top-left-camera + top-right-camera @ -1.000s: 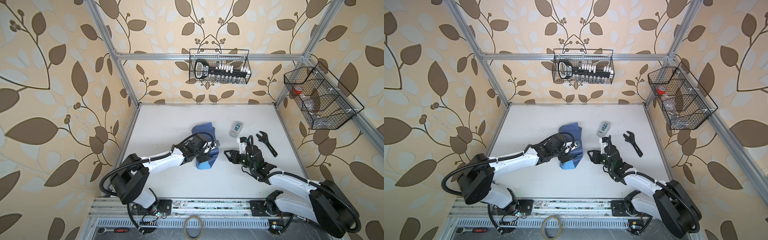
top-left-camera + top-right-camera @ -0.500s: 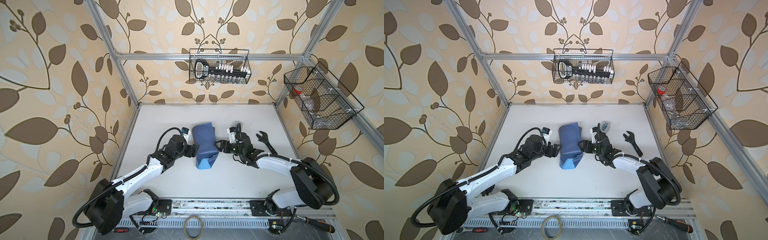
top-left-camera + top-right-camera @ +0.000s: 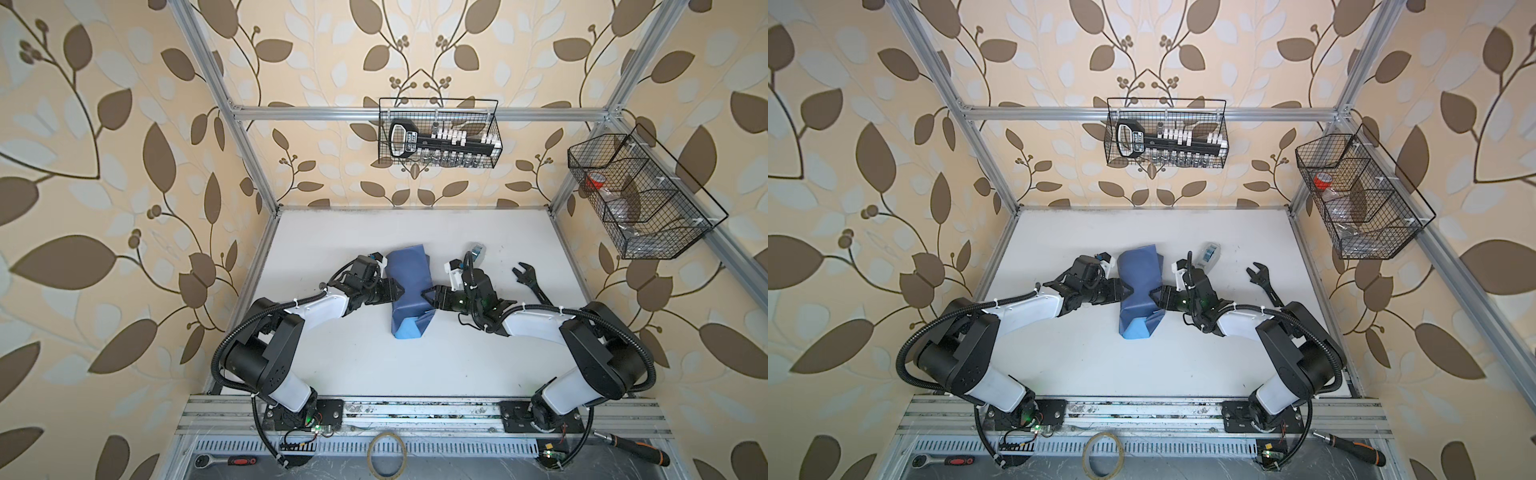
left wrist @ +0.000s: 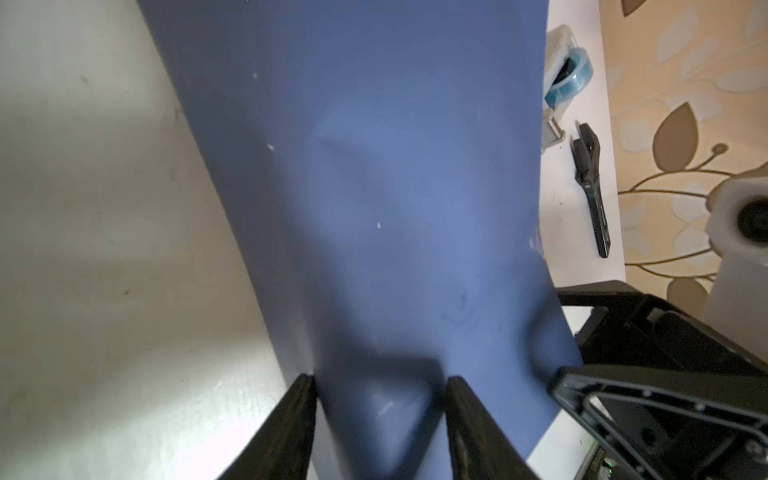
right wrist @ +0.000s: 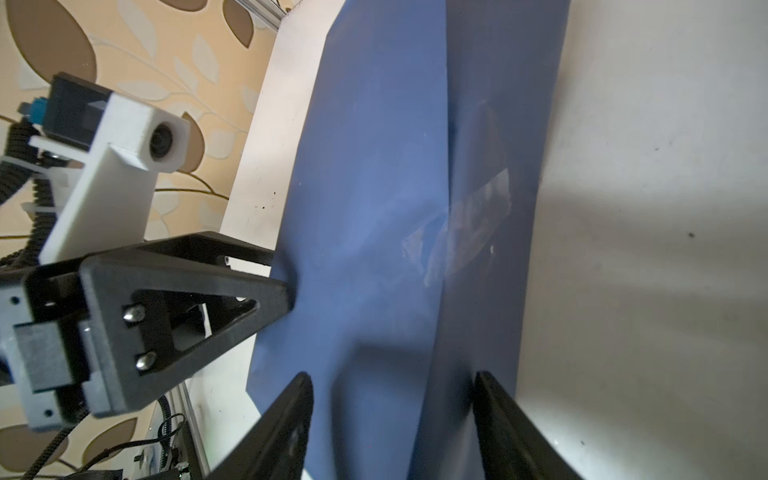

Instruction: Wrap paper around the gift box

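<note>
A: Where is the slate-blue sheet of wrapping paper (image 3: 409, 286)?
B: It is folded into a bundle in the middle of the white table (image 3: 353, 365), with its lighter sky-blue face showing at the near end.
A: And the left pincer (image 3: 400, 289)?
B: Its tips are against the bundle's left side, jaws apart with paper between them. Whether they clamp it is unclear.
A: The right pincer (image 3: 424, 294)?
B: Likewise, on the opposite side.

In both top views a clear tape dispenser (image 3: 478, 252) with a blue roll stands on the white table (image 3: 374, 374) at about 1 o'clock. A black adjustable wrench (image 3: 531, 284) lies near it, toward 3 o'clock. A wire basket (image 3: 436, 160) holding a socket set (image 3: 440, 140) hangs at 12 o'clock, and a second wire basket (image 3: 673, 232) at 2 o'clock. Beyond the table's near edge lie a tape ring (image 3: 386, 457) at 6 o'clock, a ratchet (image 3: 226, 460) at 7 and a screwdriver (image 3: 631, 448) at 4.
</note>
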Action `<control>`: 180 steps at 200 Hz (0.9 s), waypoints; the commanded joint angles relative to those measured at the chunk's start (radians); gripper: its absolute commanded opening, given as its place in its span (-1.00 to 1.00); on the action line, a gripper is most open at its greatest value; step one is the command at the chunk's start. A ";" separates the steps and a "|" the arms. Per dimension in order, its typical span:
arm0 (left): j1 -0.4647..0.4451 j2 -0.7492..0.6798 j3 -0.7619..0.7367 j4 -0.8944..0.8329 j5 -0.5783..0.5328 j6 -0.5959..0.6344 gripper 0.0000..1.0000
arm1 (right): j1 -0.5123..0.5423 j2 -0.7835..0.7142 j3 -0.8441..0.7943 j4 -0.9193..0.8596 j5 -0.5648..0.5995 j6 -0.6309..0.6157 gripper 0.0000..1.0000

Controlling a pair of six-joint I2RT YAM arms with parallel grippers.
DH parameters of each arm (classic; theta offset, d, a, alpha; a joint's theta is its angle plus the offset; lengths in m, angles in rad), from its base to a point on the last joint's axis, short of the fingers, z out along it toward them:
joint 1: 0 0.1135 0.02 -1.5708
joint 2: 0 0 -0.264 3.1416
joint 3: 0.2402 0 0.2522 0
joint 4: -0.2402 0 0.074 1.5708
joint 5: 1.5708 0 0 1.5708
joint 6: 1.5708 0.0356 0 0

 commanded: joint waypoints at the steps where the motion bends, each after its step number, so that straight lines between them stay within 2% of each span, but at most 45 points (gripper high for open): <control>1: -0.003 0.003 0.024 0.053 0.111 -0.011 0.00 | 0.021 -0.036 -0.045 0.038 -0.024 0.027 0.21; 34: -0.016 0.001 0.017 0.070 0.164 -0.012 0.00 | 0.052 -0.115 -0.111 0.026 0.006 0.035 0.18; 48: -0.015 -0.009 0.016 0.057 0.157 -0.008 0.06 | 0.049 -0.164 -0.134 -0.023 0.038 0.011 0.30; 64: -0.013 -0.043 0.023 -0.002 0.091 0.018 0.26 | 0.034 -0.253 -0.136 -0.167 0.157 -0.068 0.47; 81: -0.006 -0.104 0.008 -0.043 0.027 0.033 0.48 | 0.043 -0.360 -0.112 -0.327 0.311 -0.162 0.54; 97: 0.001 -0.202 -0.029 -0.073 -0.042 0.033 0.53 | 0.079 -0.436 -0.087 -0.413 0.410 -0.227 0.57; 108: 0.006 -0.272 -0.071 -0.088 -0.101 0.019 0.53 | 0.112 -0.458 -0.063 -0.444 0.438 -0.259 0.54; 120: 0.018 -0.348 -0.131 -0.102 -0.157 0.002 0.42 | 0.152 -0.438 -0.026 -0.458 0.421 -0.287 0.47; 143: 0.036 -0.447 -0.225 -0.139 -0.211 -0.014 0.06 | 0.225 -0.322 0.082 -0.492 0.373 -0.344 0.24; 180: 0.037 -0.468 -0.322 -0.140 -0.208 -0.014 -0.29 | 0.254 -0.143 0.227 -0.536 0.314 -0.406 -0.08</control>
